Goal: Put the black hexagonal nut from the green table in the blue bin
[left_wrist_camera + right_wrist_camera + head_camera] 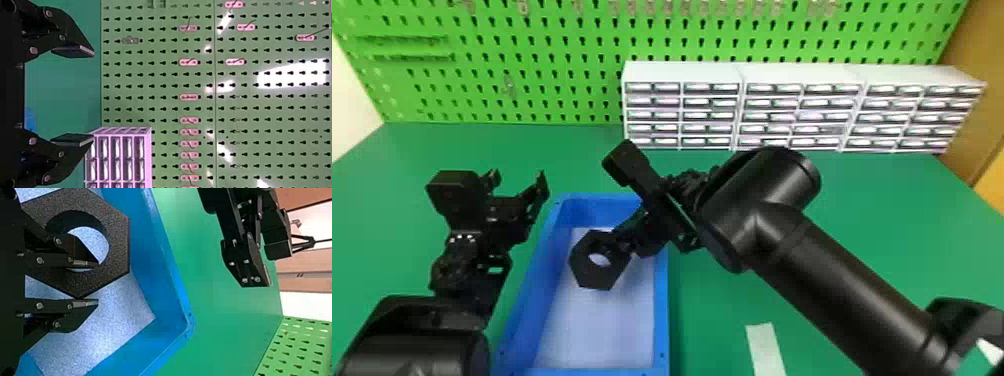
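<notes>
Foremost in the head view, two black arms are noted: left arm [417,345] at lower left, right arm [852,295] entering from the right. Right gripper [619,244] grips the black hexagonal nut [582,264] by its wall, one finger in the hole, the other against the outside; the nut is over the blue bin [661,310]. Left gripper [518,181], beside the bin, has its fingers spread, nothing between them.

Bin [661,320]: hd cam high, R-wrist close
</notes>
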